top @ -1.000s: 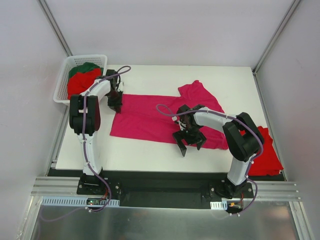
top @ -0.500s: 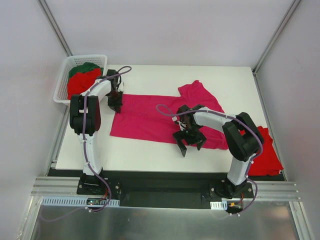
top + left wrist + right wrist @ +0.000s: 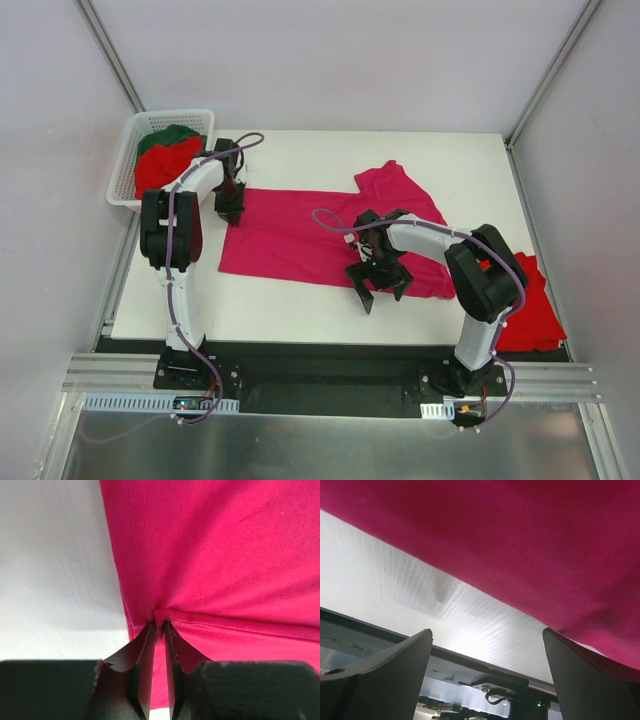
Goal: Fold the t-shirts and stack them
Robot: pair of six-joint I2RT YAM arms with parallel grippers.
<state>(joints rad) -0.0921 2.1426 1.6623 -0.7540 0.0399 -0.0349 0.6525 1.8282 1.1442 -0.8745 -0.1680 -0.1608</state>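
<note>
Your left gripper is pinched tight on a hem fold partway along the left edge of the magenta t-shirt spread across the table, while your right gripper hangs spread wide, holding nothing, over the shirt's near edge.

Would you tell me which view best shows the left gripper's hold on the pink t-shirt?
Left wrist: the left gripper pinches the pink t-shirt at its hem, close up. Top external shows it small, from above; right wrist shows cloth and table, not the grip.
</note>
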